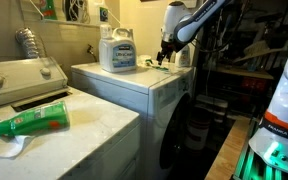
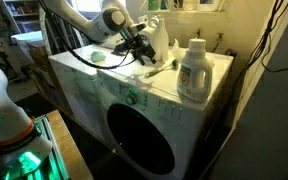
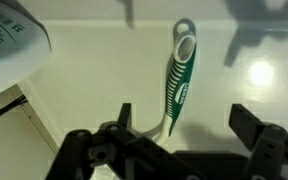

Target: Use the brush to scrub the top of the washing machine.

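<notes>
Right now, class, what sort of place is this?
Probably a home laundry room: a white front-loading washing machine with a dark round door, a second white appliance with a raised rear control panel, and a white detergent jug.

The arm is glossy white, built of rounded tubular segments, and fills the upper left of an exterior view. A thin black cable trails under it. The gripper is black and blocky. In the wrist view the jaws are matte black, angular links along the bottom edge. At the lower right, a rounded white casing has an orange band and a green glow.
</notes>
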